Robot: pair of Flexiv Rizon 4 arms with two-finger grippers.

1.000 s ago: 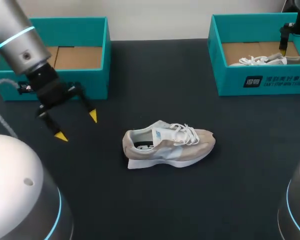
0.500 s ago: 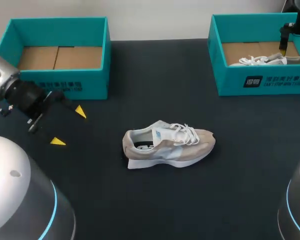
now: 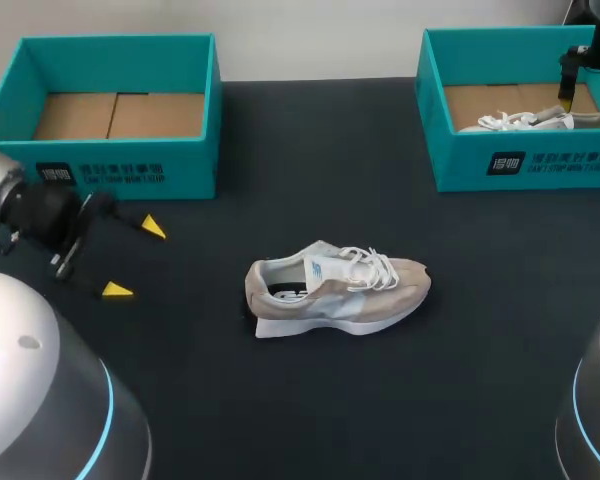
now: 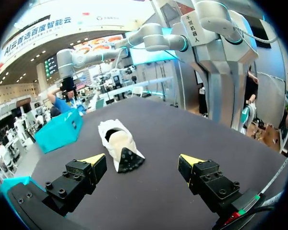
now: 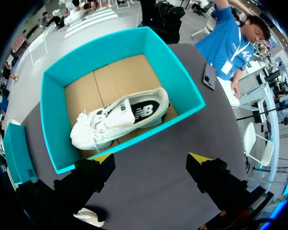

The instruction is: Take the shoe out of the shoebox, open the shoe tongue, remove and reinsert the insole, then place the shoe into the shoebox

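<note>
Beige shoe (image 3: 335,290) on table (image 3: 280,400); dark print on each teal shoebox (image 3: 460,165) front; left fingers (image 3: 153,227), right fingers (image 5: 93,173) wide, empty.

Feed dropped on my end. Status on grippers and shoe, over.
Left gripper open, empty, facing the shoe. Right gripper open at the right shoebox, second shoe inside. Shoe upright on table, nothing between it and left gripper.

The left shoebox (image 3: 120,175) and the right shoebox (image 3: 540,165) each carry a dark square logo beside two lines of dark characters on the front wall, too small to read surely. The beige shoe (image 3: 335,290) on the worktop (image 3: 280,150) bears a blue letter mark on its tongue. In the right shoebox, the white shoe (image 5: 117,120) shows a white logo on its dark insole (image 5: 144,111).
</note>
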